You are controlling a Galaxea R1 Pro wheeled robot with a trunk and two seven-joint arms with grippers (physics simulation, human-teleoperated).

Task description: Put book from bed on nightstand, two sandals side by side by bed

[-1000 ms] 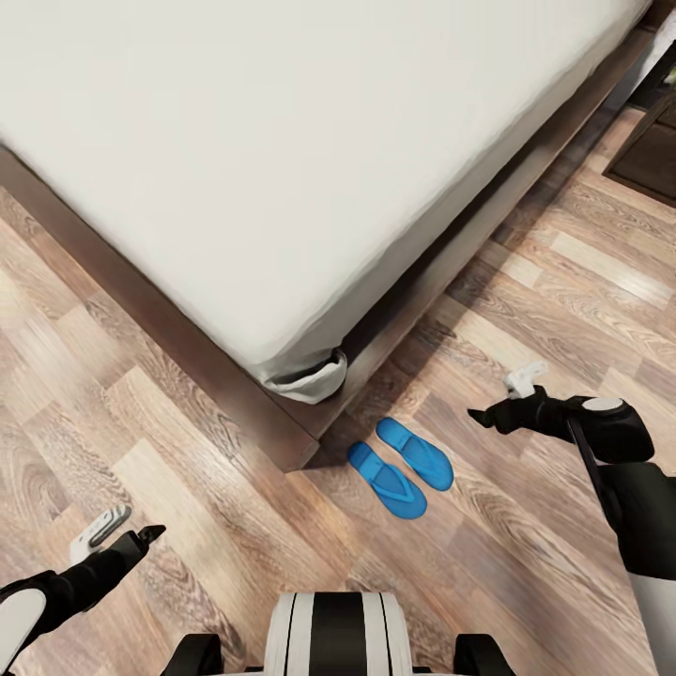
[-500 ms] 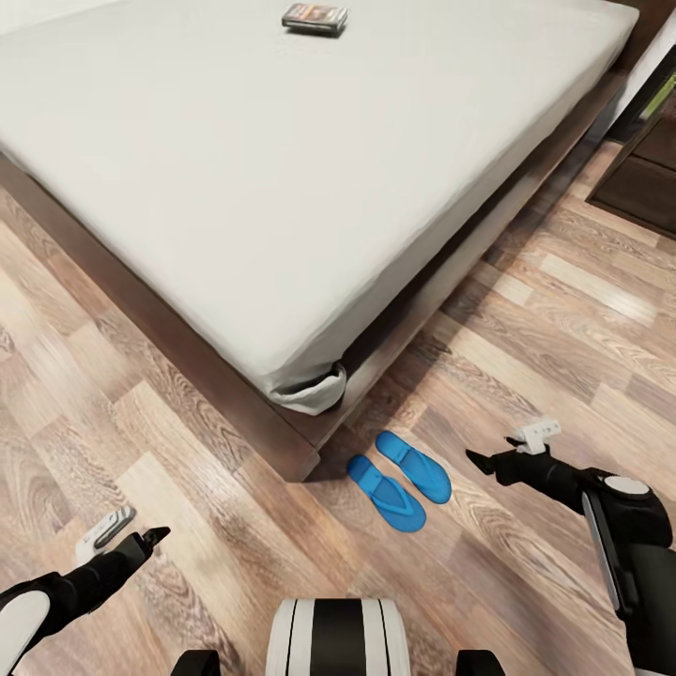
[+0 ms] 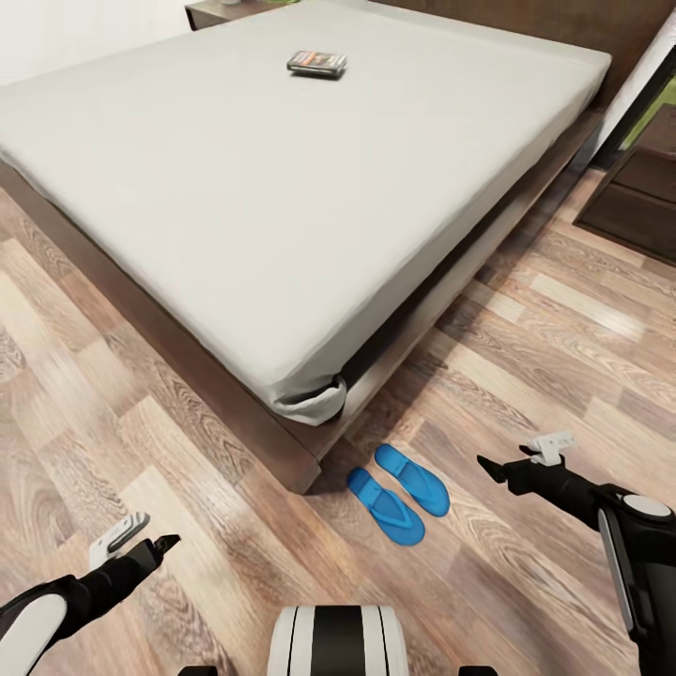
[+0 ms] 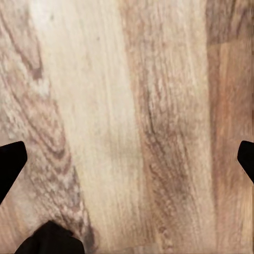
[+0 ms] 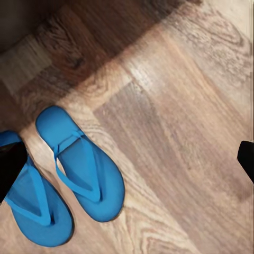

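The book (image 3: pixel 317 63) lies on the bed (image 3: pixel 282 188), far back near the headboard end. The two sandals (image 3: pixel 399 480) lie side by side on the floor (image 3: pixel 563 310), just in front of the bed's near corner. A nightstand (image 3: pixel 221 9) stands behind the bed's far left corner.

I'm seeing even, bright light; the bed (image 3: pixel 310 188) is casting a soft shadow along its frame's edge onto the floor (image 3: pixel 563 319); wrist renders are looking slightly soft.
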